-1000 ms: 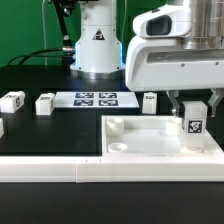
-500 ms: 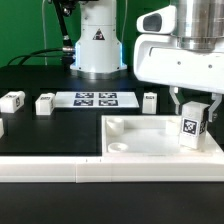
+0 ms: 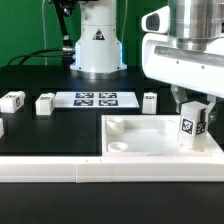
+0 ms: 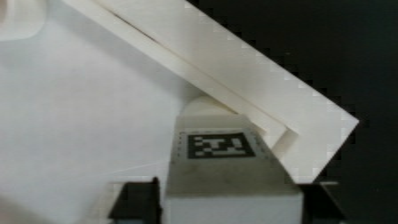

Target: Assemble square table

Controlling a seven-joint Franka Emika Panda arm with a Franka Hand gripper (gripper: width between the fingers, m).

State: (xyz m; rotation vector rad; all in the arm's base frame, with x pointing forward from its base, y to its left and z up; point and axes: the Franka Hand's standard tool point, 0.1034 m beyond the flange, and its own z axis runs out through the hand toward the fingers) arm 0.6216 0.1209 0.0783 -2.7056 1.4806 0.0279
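The square table slab (image 3: 140, 140) lies white and rimmed at the front of the exterior view, right of centre, with a round corner socket (image 3: 118, 127). My gripper (image 3: 193, 112) is shut on a white tagged leg (image 3: 191, 128) and holds it upright over the slab's near right corner. In the wrist view the leg (image 4: 224, 160) sits between my fingers (image 4: 135, 200) with its tag facing the camera, above the slab's rim (image 4: 214, 60). Three more legs lie on the black table: one (image 3: 12, 100) at the left, one (image 3: 45, 103) beside it, one (image 3: 149, 101) behind the slab.
The marker board (image 3: 94, 99) lies flat behind the slab. The long white L-shaped border rail (image 3: 60, 168) runs along the front edge. The robot base (image 3: 97, 45) stands at the back centre. Another white piece (image 3: 2, 127) shows at the left edge.
My gripper has turned in place with the leg in it, over the slab's right corner. The other parts have not moved.
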